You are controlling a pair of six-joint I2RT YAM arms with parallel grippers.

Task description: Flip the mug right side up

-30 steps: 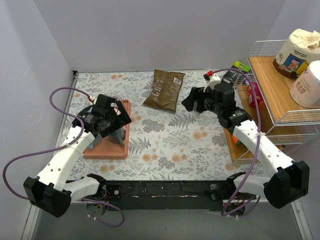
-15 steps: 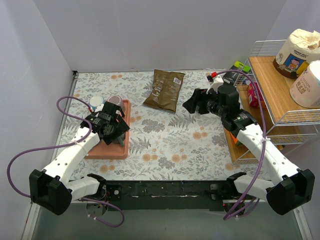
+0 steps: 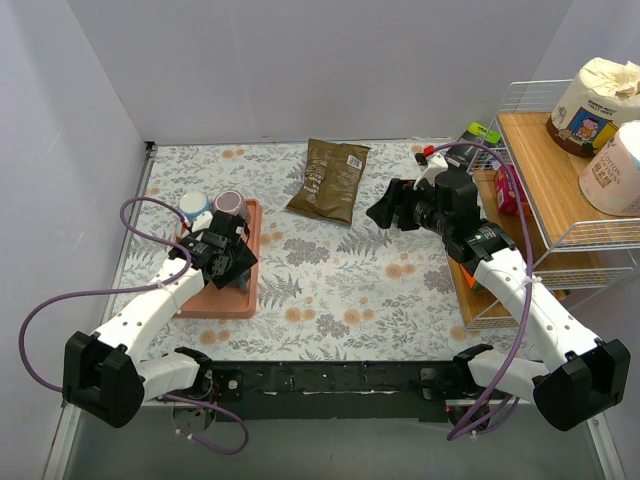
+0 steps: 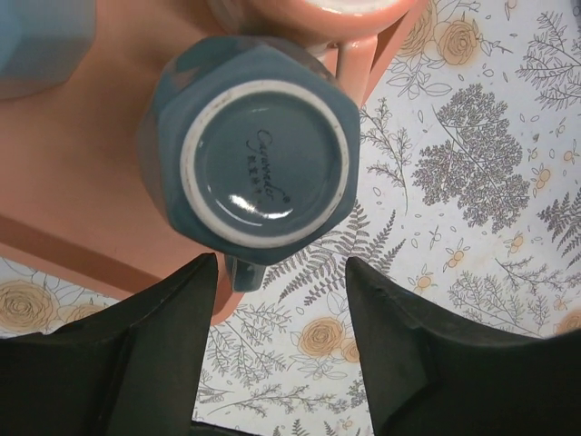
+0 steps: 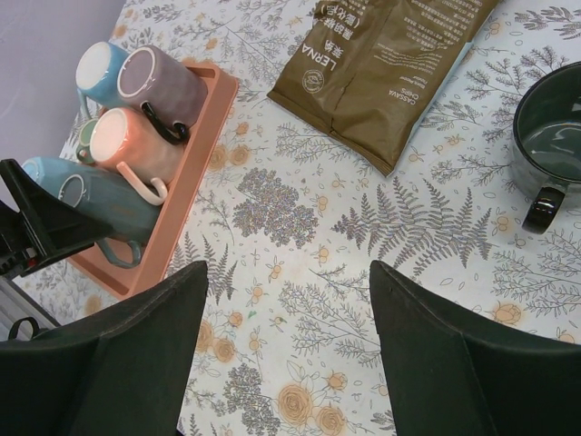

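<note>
Mug [image 4: 263, 163] sits bottom-up on the tray [image 4: 73, 200] at 9 o'clock, not flipped yet; left hand [image 4: 281, 363] hovers half-open, empty.

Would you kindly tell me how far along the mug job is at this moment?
Done: the left end effector is lined up over the blue mug. In hand: the grasp; its jaws are open, gripping nothing. Left: everything else, since the mug stands base-up on the pink tray. The right end effector hovers open, apart.
</note>
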